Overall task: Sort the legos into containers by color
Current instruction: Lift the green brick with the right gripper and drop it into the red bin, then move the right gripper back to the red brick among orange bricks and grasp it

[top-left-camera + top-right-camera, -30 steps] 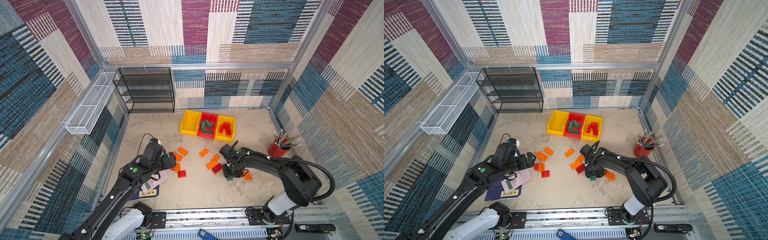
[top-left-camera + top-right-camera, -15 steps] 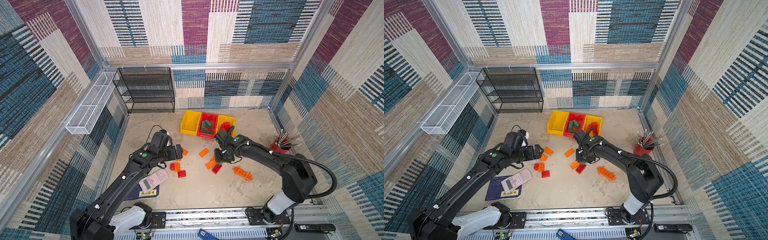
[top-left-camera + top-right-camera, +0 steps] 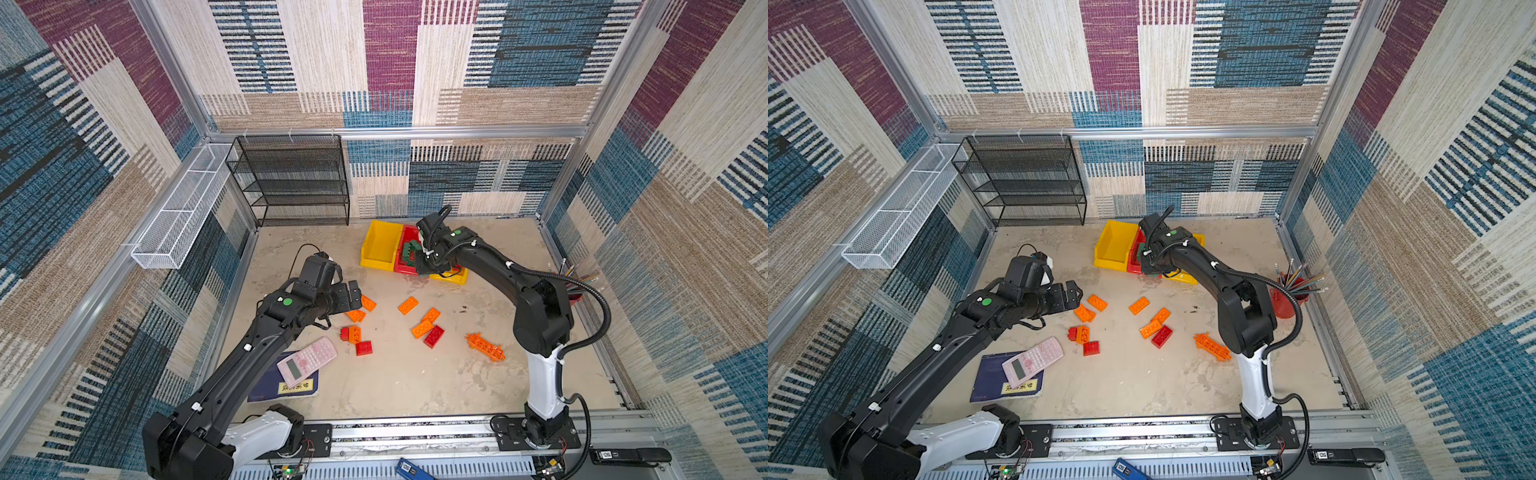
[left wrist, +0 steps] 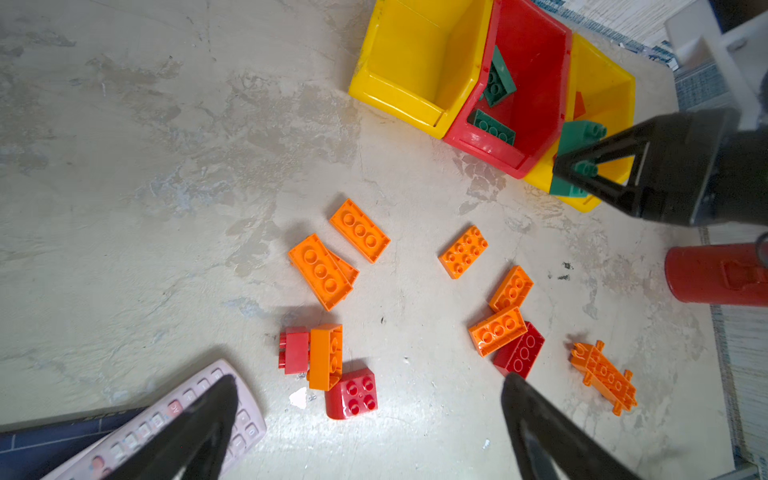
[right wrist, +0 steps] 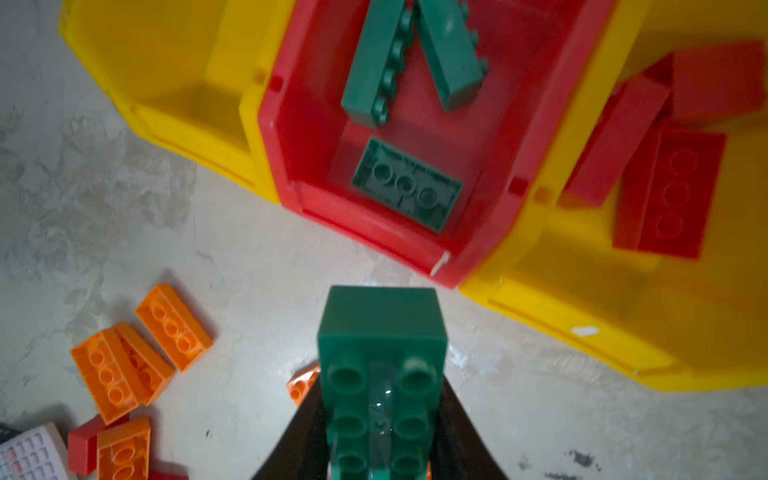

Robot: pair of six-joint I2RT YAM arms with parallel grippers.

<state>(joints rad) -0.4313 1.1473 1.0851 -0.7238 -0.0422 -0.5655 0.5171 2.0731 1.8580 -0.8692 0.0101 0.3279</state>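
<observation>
Right gripper point(image 5: 382, 419) is clamped on a green brick point(image 5: 380, 328), hanging just in front of the red bin point(image 5: 286, 166), around the centre of both top views. More green ones point(image 5: 376, 62) sit in that bin, and there are red bricks point(image 5: 665, 195) in the yellow bin point(image 5: 582, 291) beside it. Left gripper point(image 3: 352, 300) has its jaws gaping wide and holds nothing. It's left of centre, by the loose orange bricks point(image 3: 408, 305) on the floor.

containers point(image 4: 415, 54): glossy plastic | legos point(image 4: 360, 230): smooth plastic | tabletop point(image 4: 166, 166): rough, matt
</observation>
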